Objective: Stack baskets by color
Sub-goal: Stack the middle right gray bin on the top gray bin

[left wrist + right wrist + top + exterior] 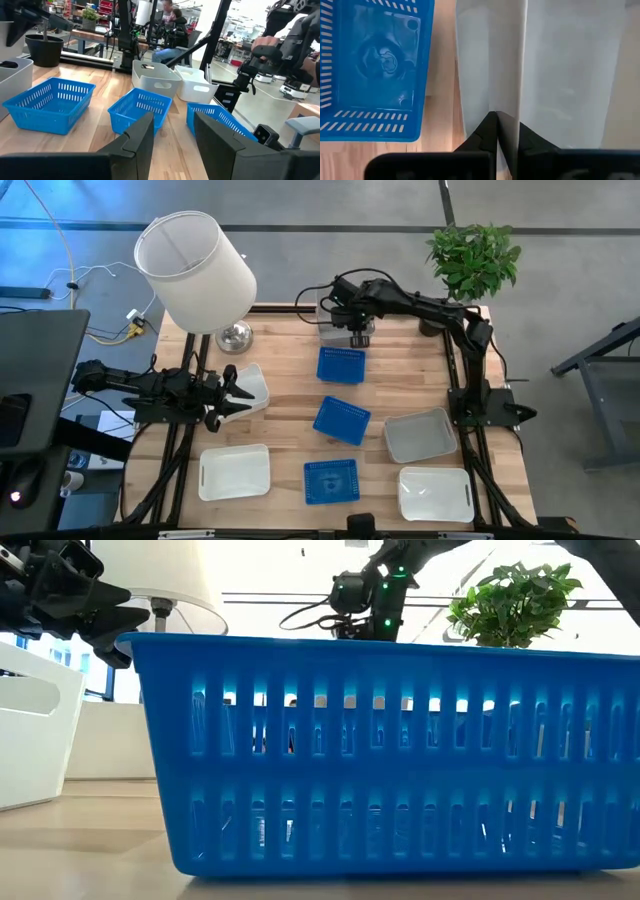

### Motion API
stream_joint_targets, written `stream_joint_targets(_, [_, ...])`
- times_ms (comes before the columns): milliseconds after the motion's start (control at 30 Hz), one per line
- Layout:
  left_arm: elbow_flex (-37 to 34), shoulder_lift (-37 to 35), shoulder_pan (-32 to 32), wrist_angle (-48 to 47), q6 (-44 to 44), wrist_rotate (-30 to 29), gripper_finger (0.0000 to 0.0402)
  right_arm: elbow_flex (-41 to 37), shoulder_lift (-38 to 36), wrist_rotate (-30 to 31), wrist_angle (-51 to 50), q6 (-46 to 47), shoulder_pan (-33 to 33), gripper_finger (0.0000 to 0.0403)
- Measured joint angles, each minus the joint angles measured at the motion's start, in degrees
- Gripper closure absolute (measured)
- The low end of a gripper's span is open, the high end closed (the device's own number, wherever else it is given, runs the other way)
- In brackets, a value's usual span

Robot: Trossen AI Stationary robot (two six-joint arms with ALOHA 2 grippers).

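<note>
While three blue baskets are lying in a line down the middle of the table (290, 405), the right gripper (357, 332) is being held at the far edge, its fingers clenched on the wall of a pale basket (560, 75) just beyond the farthest blue basket (341, 365). The middle blue basket (342, 420) is being left tilted, apart from the nearest blue basket (331, 481). The left gripper (236, 388) is being kept spread and empty over a white basket (255, 383) at the left edge. Two more white baskets and a grey one are sitting toward the near side: one left (234, 472), two right (420, 435) (435, 494).
</note>
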Motion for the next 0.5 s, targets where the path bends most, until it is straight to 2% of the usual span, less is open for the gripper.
stream_joint_targets(200, [0.00, -0.01, 0.02, 0.00, 0.01, 0.00, 0.0275, -1.39, 0.00, -0.55, 0.49, -0.07, 0.00, 0.0403])
stream_joint_targets(333, [0.00, 0.00, 0.00, 0.00, 0.00, 0.00, 0.0275, -4.22, 0.03, 2.14, 2.45, -0.05, 0.00, 0.0403])
stream_joint_targets(500, [0.00, -0.02, 0.00, 0.00, 0.00, 0.00, 0.0275, -5.32, 0.09, 1.78, 4.32, 0.99, -0.01, 0.0403])
